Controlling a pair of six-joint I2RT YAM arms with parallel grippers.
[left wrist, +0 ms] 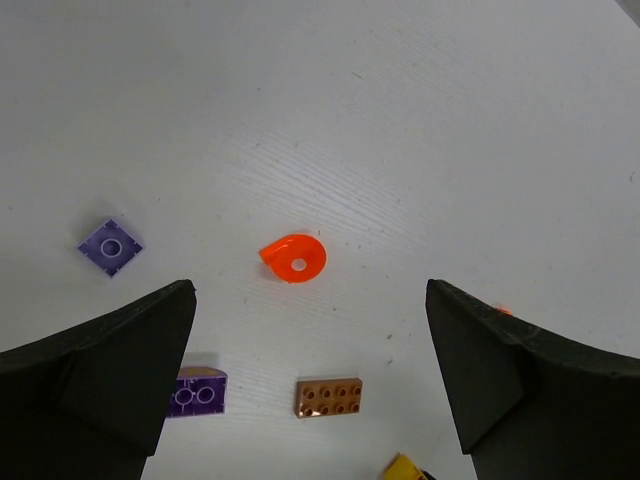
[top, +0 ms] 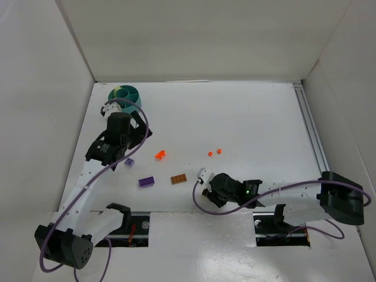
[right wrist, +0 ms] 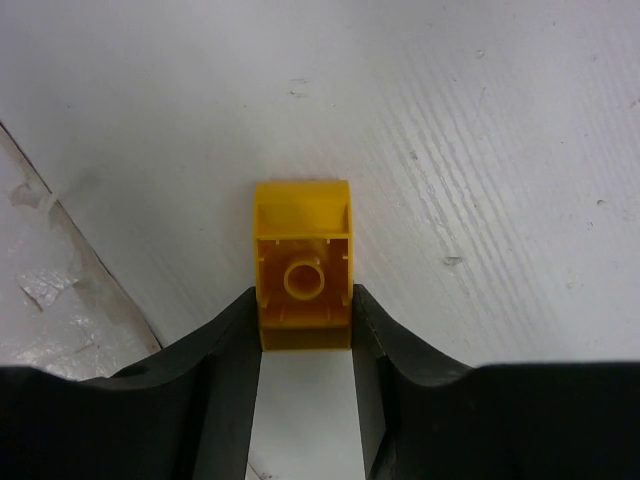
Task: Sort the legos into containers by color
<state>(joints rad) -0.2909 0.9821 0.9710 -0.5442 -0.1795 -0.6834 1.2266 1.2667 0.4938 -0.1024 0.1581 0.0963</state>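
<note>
The round teal tub (top: pixel 130 97) stands at the far left with a pale green piece in it. My left gripper (top: pixel 141 130) is open and empty above the table (left wrist: pixel 310 300). Ahead of it lie a red-orange round piece (left wrist: pixel 293 259), a lavender brick (left wrist: pixel 110 246), a purple brick (left wrist: pixel 197 391) and an orange-brown brick (left wrist: pixel 328 396). My right gripper (top: pixel 205 188) is shut on a golden yellow brick (right wrist: pixel 302 240), gripped by its sides with the hollow underside facing the camera, low over the table (right wrist: pixel 303 300). Its corner shows in the left wrist view (left wrist: pixel 403 468).
Two tiny red-orange pieces (top: pixel 210 154) (top: pixel 218 151) lie mid-table. In the top view the red-orange piece (top: pixel 160 155), lavender brick (top: pixel 129 162), purple brick (top: pixel 146 182) and orange-brown brick (top: pixel 179 179) lie between the arms. White walls enclose the table; a metal rail (top: pixel 311 129) runs along the right.
</note>
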